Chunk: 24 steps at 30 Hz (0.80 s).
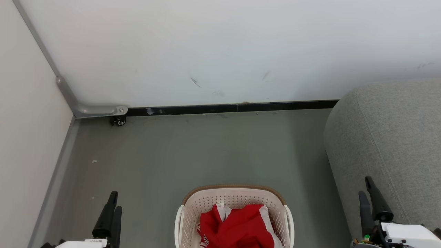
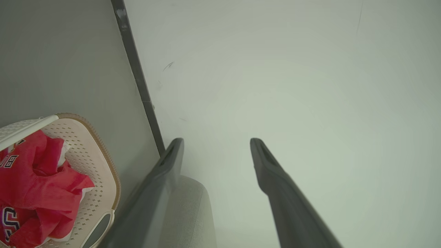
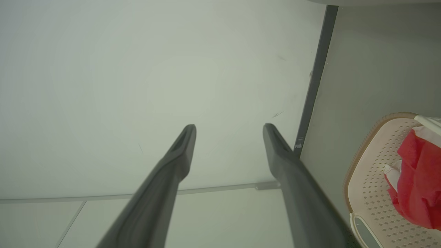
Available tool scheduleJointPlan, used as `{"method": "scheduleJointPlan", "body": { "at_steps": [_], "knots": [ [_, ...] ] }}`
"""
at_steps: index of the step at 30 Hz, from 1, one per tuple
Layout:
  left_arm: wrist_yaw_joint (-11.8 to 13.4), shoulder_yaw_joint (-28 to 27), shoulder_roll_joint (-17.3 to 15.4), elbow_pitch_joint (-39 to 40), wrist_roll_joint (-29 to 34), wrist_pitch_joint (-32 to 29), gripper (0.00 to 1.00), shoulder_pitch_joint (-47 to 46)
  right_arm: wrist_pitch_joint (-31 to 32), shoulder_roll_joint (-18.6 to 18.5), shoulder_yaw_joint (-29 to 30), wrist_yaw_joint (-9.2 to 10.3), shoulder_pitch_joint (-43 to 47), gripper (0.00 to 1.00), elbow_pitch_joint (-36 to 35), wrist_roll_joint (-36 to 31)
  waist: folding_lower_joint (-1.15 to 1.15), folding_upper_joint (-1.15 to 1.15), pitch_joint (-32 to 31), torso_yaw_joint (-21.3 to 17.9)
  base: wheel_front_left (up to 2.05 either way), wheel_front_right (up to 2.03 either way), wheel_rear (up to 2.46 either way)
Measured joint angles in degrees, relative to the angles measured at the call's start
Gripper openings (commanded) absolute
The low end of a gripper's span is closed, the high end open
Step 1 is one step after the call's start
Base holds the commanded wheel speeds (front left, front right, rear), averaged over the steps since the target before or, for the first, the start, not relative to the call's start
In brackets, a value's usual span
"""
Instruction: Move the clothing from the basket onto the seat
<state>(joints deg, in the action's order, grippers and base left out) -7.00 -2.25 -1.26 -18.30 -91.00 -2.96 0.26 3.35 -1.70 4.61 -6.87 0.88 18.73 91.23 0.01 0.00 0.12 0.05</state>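
Centrally, at six o'clock, clothing (image 1: 237,225) was recorded heaped in basket (image 1: 237,199); seat (image 1: 389,137) was logged at three o'clock. Both left gripper (image 1: 115,201) and right gripper (image 1: 364,186) were noted spread and empty. A deep pinch into the heap's middle was judged advisable.

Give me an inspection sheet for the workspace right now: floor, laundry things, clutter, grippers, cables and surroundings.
Surface: grey floor, smooth, faintly marked.
Job's things: red and white clothing lies crumpled inside the cream basket; none lies on the visible part of the grey seat, which stands to the robot's right.
Clutter: a few pale specks on the floor.
Grippers: left gripper and right gripper sit low on either side of the basket, jaws apart, holding nothing.
Cables: nothing seen on the floor.
Surroundings: white wall panel with dark scuffs, black baseboard, a caster at the left corner.
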Motion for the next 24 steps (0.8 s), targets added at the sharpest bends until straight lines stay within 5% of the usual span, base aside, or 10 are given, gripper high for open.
{"method": "scheduleJointPlan", "body": {
  "at_steps": [9,24],
  "knots": [
    [0.22,1.46,-0.29,1.63,5.34,1.58,1.0,0.0,-1.91,-0.16,-1.63,0.0,-0.05,1.0,-0.02,-5.13,0.17,0.0,-0.08,0.1,0.0,0.0,0.0],
    [1.55,3.08,-1.58,5.72,20.13,4.69,1.0,-0.09,-4.93,-0.48,-3.14,-0.01,-1.1,1.0,-0.38,-17.4,0.9,0.0,-0.63,0.35,0.0,0.0,0.0]
  ]
}}
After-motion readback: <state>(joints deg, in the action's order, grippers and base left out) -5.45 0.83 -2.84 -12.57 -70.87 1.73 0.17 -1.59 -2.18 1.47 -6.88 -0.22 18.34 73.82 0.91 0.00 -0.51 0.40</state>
